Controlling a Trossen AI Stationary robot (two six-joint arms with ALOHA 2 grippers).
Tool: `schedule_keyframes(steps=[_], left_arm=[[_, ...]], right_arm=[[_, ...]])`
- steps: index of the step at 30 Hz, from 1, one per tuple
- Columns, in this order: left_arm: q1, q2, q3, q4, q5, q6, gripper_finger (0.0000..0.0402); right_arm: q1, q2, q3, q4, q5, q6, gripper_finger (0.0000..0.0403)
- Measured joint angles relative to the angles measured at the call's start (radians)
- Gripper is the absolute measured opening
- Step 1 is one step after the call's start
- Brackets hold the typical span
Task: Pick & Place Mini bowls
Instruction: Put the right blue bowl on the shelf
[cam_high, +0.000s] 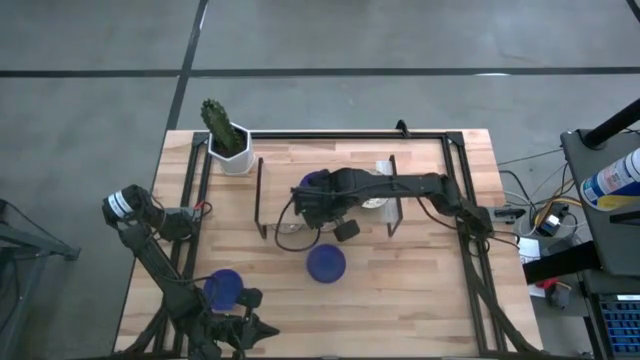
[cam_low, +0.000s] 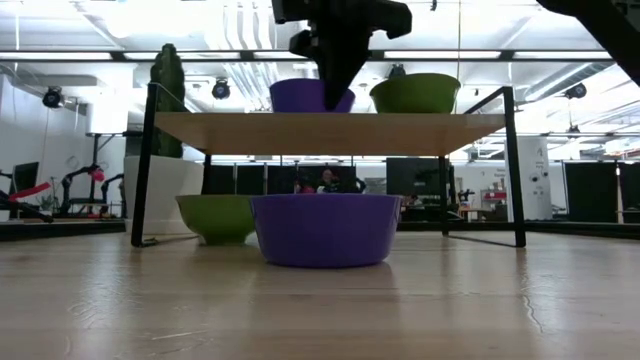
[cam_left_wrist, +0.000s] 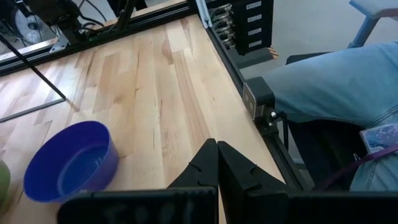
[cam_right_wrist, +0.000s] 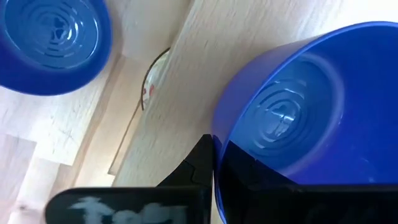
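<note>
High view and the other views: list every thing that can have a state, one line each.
Right gripper: shut on the shelf bowl's rim.
Shelf bowl: upright on the shelf, gripped.
Middle bowl: upright on the table, free.
Left bowl: upright on the table, free.
Left gripper: shut, empty, near the left bowl.
Cactus pot: upright.

From above, we see the right arm (cam_high: 400, 188) cover most of the blue bowl (cam_high: 314, 183) on the shelf. The right wrist picture cuts off part of that bowl (cam_right_wrist: 298, 106). A person's leg (cam_left_wrist: 336, 87) is cut off in the left wrist picture.
</note>
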Motion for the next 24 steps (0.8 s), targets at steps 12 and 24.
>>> schedule_keyframes(steps=[12,24], left_arm=[[0.000,0.000,0.000,-0.001,0.000,-0.021,0.0000],[0.001,0.000,0.000,-0.001,-0.020,-0.022,0.0000]], right_arm=[[-0.003,-0.001,0.001,-0.005,0.042,0.007,0.0029],[0.048,-0.033,0.007,0.021,0.098,0.045,0.0105]])
